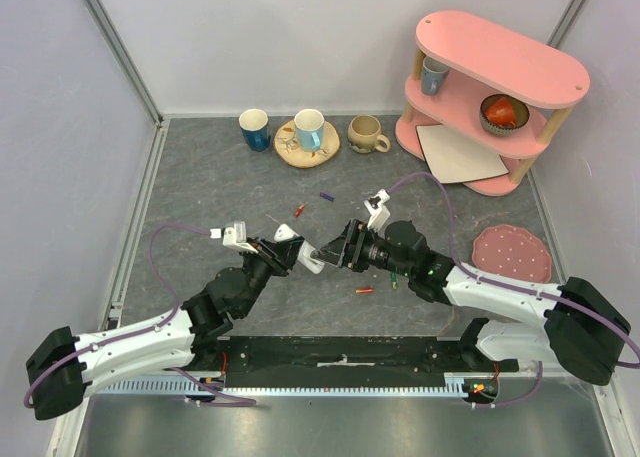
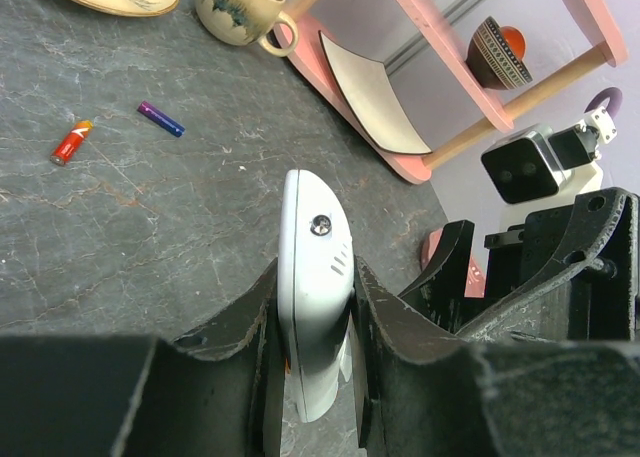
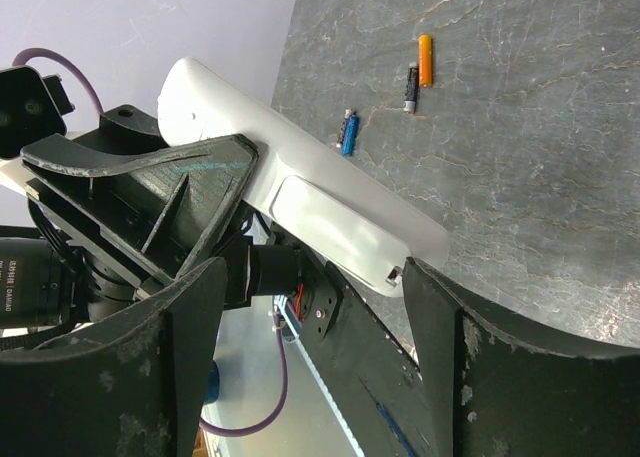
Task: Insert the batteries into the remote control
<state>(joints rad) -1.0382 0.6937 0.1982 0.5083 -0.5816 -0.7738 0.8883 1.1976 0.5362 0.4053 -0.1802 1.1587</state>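
My left gripper (image 1: 285,245) (image 2: 315,297) is shut on the white remote control (image 1: 306,258) (image 2: 315,267) (image 3: 300,187) and holds it on edge above the table. My right gripper (image 1: 335,249) (image 3: 315,277) faces it, open. The jaws are in front of the remote's battery cover (image 3: 335,222), and one fingertip (image 3: 420,277) sits at the cover's latch. Loose batteries lie on the table: a red-orange one (image 1: 298,210) (image 2: 71,142), a purple one (image 1: 326,196) (image 2: 161,118), another red-orange one (image 1: 364,291) and a green one (image 1: 394,277). The right wrist view shows an orange battery (image 3: 425,59), a dark battery (image 3: 411,87) and a blue battery (image 3: 347,131).
At the back stand a blue cup (image 1: 254,129), a cup on a plate (image 1: 300,151) and a beige mug (image 1: 366,134). A pink shelf (image 1: 490,97) at the back right holds a bowl (image 1: 502,113) and a white card (image 1: 458,153). A pink dotted mat (image 1: 511,252) lies to the right.
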